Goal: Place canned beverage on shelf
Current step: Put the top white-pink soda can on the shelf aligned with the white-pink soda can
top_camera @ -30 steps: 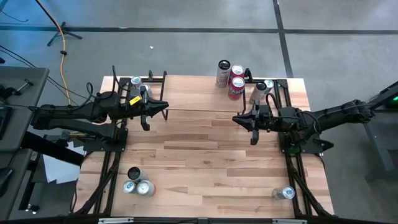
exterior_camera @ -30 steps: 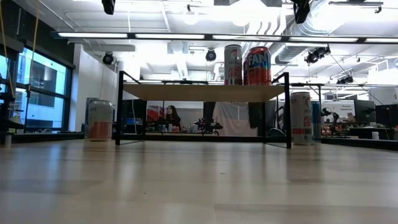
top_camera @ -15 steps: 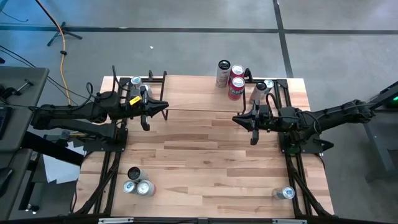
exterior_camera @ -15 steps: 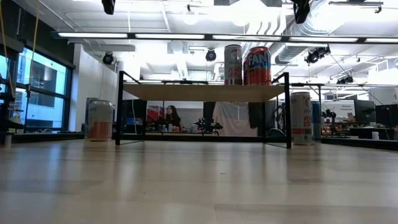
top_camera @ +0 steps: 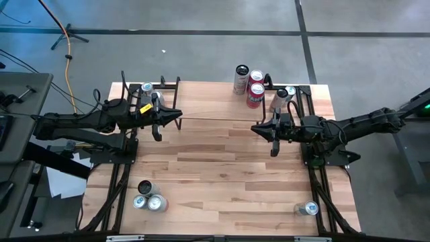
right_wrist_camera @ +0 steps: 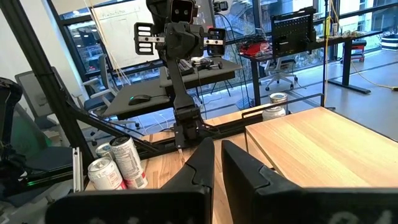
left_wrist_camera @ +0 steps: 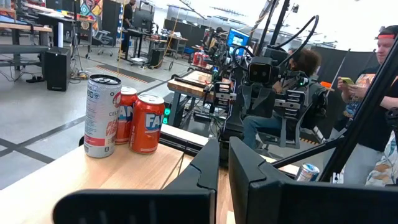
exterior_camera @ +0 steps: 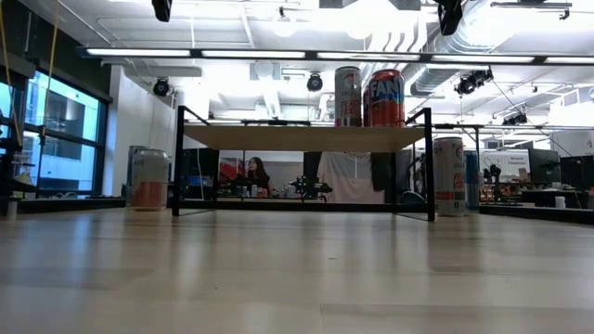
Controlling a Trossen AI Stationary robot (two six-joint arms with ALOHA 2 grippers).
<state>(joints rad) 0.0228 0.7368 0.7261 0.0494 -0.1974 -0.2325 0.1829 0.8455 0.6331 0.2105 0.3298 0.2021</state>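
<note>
This is a robotics lab set in a big open industrial hall. Overhead run exposed white ducts point(exterior_camera: 501, 28) and long strip lights point(exterior_camera: 306, 53), and the floor point(top_camera: 201, 47) is bare grey concrete with a yellow cable point(top_camera: 68, 64) trailing across it. Beyond the wooden table point(top_camera: 222, 175) stand more workbenches point(right_wrist_camera: 298, 50), monitors point(left_wrist_camera: 239, 38), office chairs point(right_wrist_camera: 277, 79) and another robot arm rig point(right_wrist_camera: 177, 43). People sit at desks point(left_wrist_camera: 280, 106) farther back.

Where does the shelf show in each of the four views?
High view: shelf at the table's far edge, middle.
Low view: centre, raised on black legs.
Left wrist view: lower left.
Right wrist view: lower right, bare plank.
Landmark: red cans on the shelf, in all but the right wrist view.
</note>
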